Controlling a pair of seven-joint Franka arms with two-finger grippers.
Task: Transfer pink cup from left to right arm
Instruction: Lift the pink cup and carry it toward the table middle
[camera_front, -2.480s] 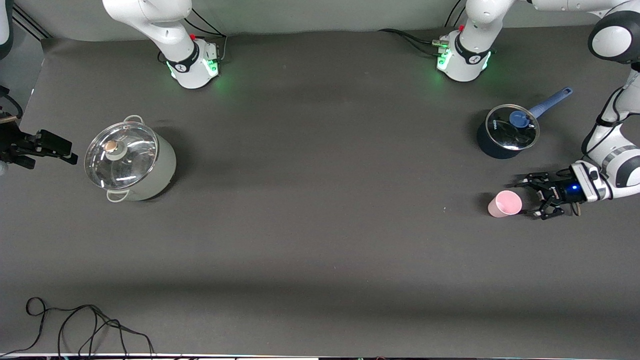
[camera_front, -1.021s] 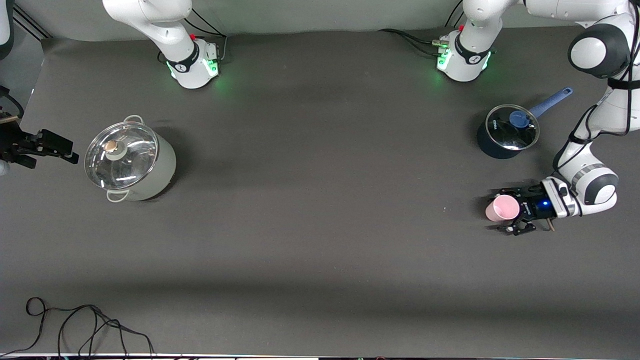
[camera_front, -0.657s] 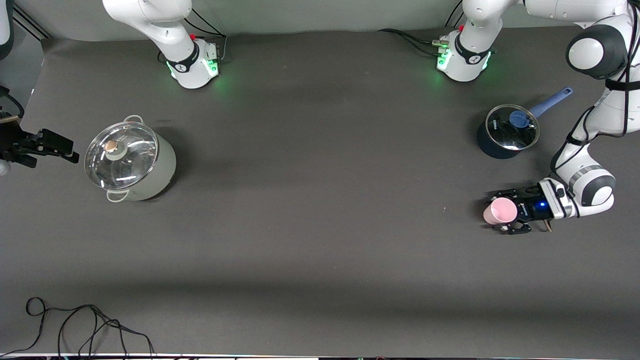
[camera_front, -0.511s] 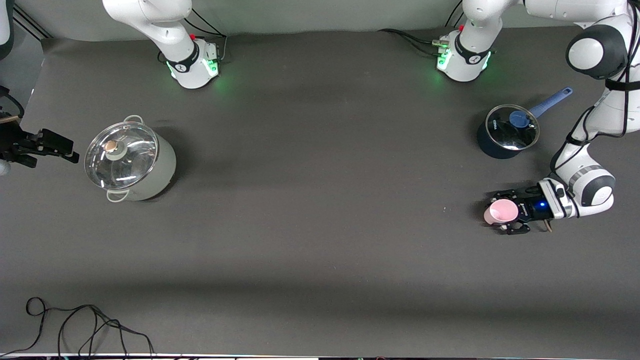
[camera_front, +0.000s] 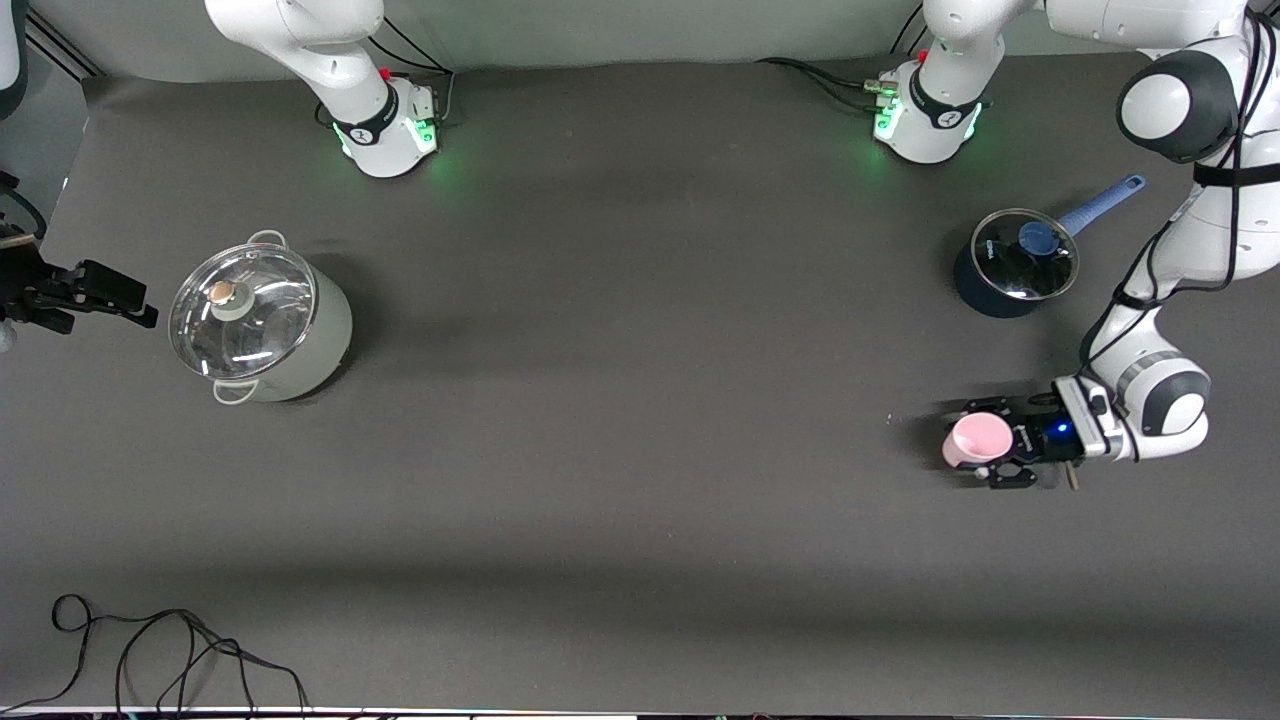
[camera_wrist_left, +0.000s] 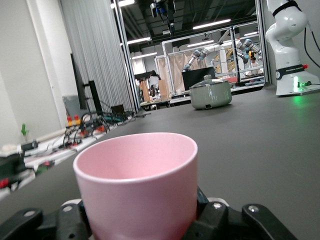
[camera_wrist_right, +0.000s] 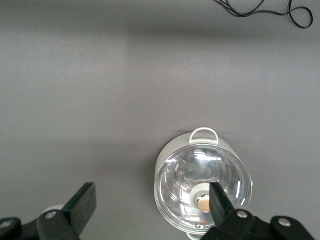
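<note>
Dark grey matte surface (camera_front: 640, 480), both arm bases along one long edge. I'm driving remotely.

Big pale grey-green metal stockpot with domed glass lid (camera_front: 258, 320) sits toward the right arm's end of the surface. It also shows in the right wrist view (camera_wrist_right: 202, 190) and, far off, in the left wrist view (camera_wrist_left: 210, 93). Dark navy saucepan with glass lid and blue handle (camera_front: 1015, 262) is at the left arm's end, closer to the base edge than the cup. Loose black cable (camera_front: 160, 650) lies near the front-camera edge, at the right arm's corner.

Right pincer (camera_front: 80, 295): released, jaws spread wide, holding nothing. It hangs at the right arm's short edge, beside the stockpot. That arm is waiting. Wrist view confirms it (camera_wrist_right: 150, 210): nothing between the fingers.

Left pincer (camera_front: 995, 445): clenched on the small pale-pink tapered plastic cup (camera_front: 975, 440), fingers on either side of the wall. Cup is upright, mouth up, near the left arm's short edge. Left wrist view shows the cup (camera_wrist_left: 137, 185) seated between the black fingers (camera_wrist_left: 220, 222). Can't tell whether the base is touching the surface.

Step, as I read it: grasp done, carry to the handover point starting. Handover not yet done.

Next move needs: lift clear, bring the cup toward mid-surface, keep it upright with part of the wall exposed. Right arm has to come in from its edge, jaws open, and grip the free part before the left lets go. Thin tapered plastic could slip or squash, so go easy on grip.
</note>
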